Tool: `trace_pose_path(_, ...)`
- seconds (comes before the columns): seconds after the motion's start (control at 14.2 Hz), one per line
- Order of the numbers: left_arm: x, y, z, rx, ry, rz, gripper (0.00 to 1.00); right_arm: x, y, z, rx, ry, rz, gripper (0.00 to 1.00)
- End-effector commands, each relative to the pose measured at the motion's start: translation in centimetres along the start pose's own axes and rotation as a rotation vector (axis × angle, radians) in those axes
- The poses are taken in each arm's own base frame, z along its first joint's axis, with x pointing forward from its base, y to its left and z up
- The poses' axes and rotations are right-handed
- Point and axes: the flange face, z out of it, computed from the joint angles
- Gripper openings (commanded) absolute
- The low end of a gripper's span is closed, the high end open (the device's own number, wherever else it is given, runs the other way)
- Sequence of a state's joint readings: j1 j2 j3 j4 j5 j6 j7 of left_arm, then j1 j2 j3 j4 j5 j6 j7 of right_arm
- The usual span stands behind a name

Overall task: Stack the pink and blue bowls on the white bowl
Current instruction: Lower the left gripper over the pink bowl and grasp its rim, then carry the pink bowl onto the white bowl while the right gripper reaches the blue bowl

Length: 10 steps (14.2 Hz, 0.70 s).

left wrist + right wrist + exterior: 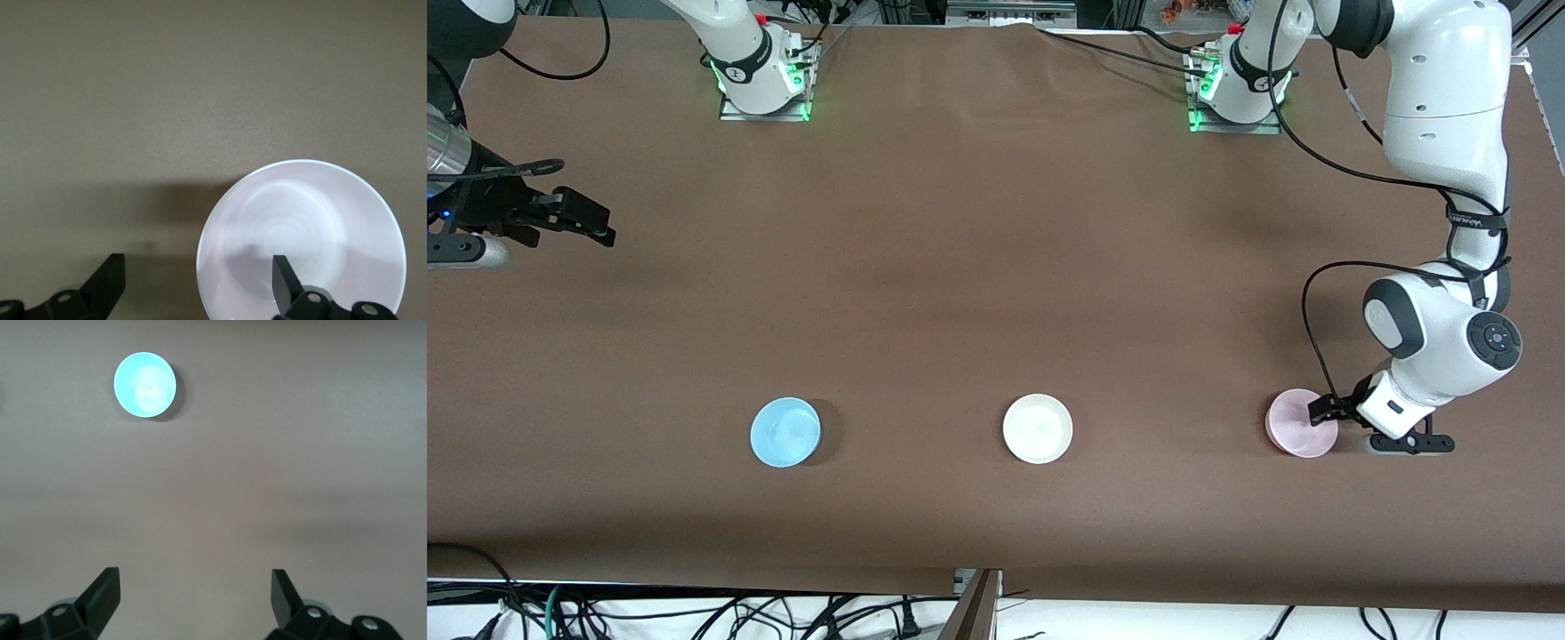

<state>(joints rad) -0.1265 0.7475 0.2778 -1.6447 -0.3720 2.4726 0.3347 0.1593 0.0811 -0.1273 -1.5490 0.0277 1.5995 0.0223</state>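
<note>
The pale pink bowl (1298,427) sits toward the left arm's end of the table, in a row with the white bowl (1038,428) in the middle and the light blue bowl (785,432) toward the right arm's end. My left gripper (1334,407) is open and low at the pink bowl. In the left wrist view the gripper (198,280) straddles the rim of the pink bowl (300,227), with one finger (287,280) over the inside and the other over the table. My right gripper (605,227) is open, empty and raised at the right arm's end of the table.
The brown cloth table (996,267) carries only the three bowls. The blue bowl (145,385) shows far off in the right wrist view, well away from the right gripper (195,593). Both arm bases (765,80) stand along the table's edge farthest from the front camera.
</note>
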Motion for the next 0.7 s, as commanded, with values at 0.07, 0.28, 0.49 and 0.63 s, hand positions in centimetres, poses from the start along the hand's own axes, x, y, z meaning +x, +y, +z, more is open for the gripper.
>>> trace_pose_path(0.07, -0.1, 0.6, 0.2, -0.008, 0.016, -0.002, 0.58, 0.1, -0.1, -0.5, 0.007, 0.012, 0.006, 1.0)
trace_pose_path(0.28, -0.1, 0.4, 0.4, -0.006, 0.015, -0.003, 0.26, 0.2, -0.1, -0.6, 0.007, 0.024, 0.006, 1.0)
trace_pose_path(0.49, 0.0, 0.5, 0.2, -0.006, 0.019, 0.004, 0.12, 0.7, -0.3, -0.6, 0.009, 0.058, -0.004, 1.0)
trace_pose_path(0.63, 0.0, 0.6, 0.2, -0.004, 0.018, 0.009, 0.0, 1.3, -0.9, -0.6, 0.041, 0.089, 0.003, 1.0)
